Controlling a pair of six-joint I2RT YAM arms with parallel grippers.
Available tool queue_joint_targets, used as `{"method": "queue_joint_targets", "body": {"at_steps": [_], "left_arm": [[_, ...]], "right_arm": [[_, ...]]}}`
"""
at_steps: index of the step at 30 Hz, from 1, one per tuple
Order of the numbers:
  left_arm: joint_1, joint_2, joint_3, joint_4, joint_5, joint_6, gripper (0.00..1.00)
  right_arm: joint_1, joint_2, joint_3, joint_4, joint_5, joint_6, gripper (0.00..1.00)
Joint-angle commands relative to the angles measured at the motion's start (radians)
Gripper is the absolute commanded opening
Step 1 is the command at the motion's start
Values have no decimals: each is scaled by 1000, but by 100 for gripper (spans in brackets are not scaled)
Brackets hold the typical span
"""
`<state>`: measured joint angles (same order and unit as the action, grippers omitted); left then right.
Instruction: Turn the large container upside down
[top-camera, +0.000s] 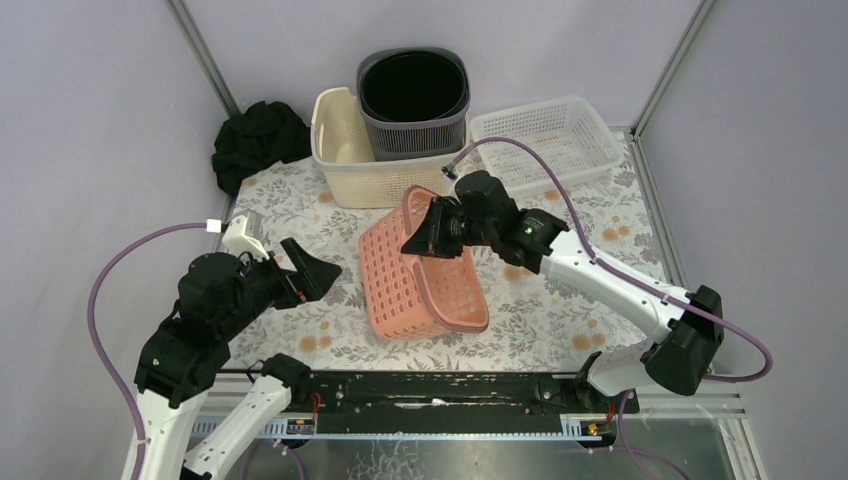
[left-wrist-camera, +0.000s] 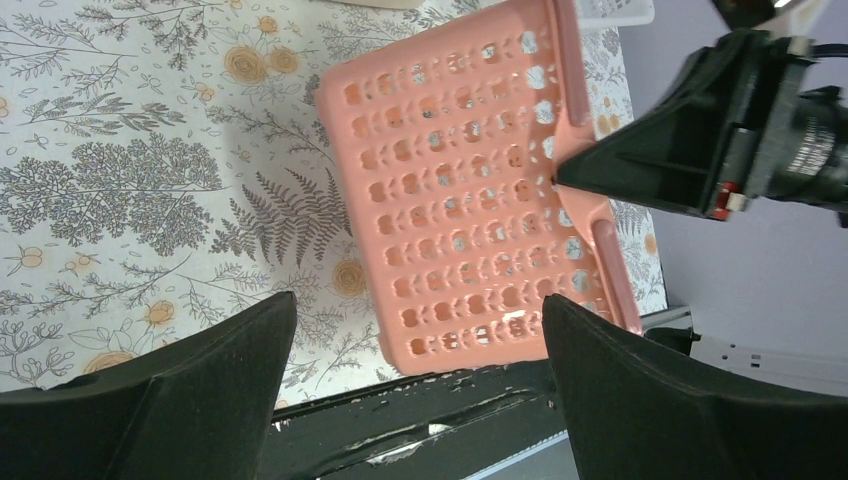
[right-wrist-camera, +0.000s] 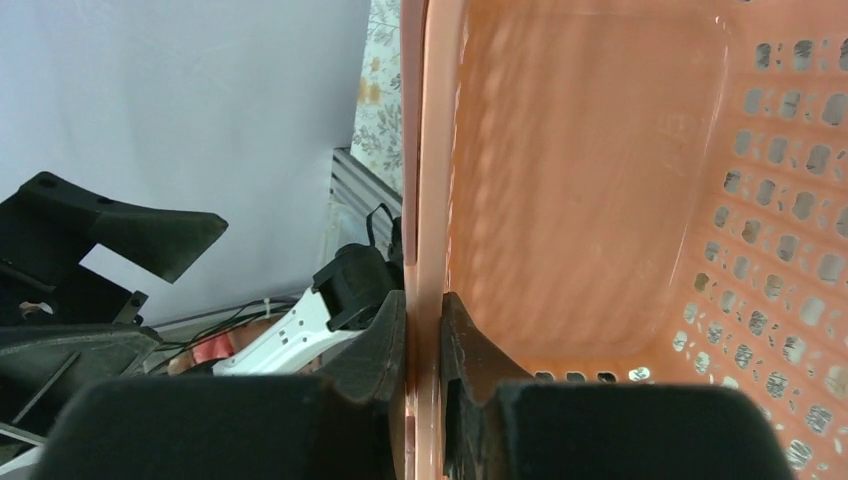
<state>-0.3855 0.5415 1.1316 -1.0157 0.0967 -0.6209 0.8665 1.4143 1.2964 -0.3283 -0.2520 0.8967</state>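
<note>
The pink basket (top-camera: 425, 290) stood tipped on its side in the middle of the desk (top-camera: 570, 320). The right hand (top-camera: 422, 238) pinched its rim, one finger inside, one outside. The left hand (top-camera: 318, 270) hung wide open nearby, not touching it.

Table (top-camera: 560, 320): covered with a floral-print cloth. At the far edge, left to right: a crumpled black cloth (top-camera: 258, 140), a cream basket (top-camera: 350, 165), a dark grey bin (top-camera: 415, 140) at the cream basket's right end, and a white basket (top-camera: 545, 140). At centre, a pink basket (top-camera: 420, 285) rests tipped on its side.
</note>
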Motion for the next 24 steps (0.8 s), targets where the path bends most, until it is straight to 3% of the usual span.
{"method": "queue_joint_targets", "body": {"at_steps": [1, 12, 24], "left_arm": [[-2, 7, -24, 43, 60, 4, 100], [-3, -58, -22, 26, 26, -28, 100], [-3, -69, 178, -90, -86, -45, 100]], "right_arm": [[-14, -56, -72, 344, -148, 107, 0], [-18, 2, -265, 883, -215, 336, 0], [-17, 152, -369, 1306, -200, 516, 0]]}}
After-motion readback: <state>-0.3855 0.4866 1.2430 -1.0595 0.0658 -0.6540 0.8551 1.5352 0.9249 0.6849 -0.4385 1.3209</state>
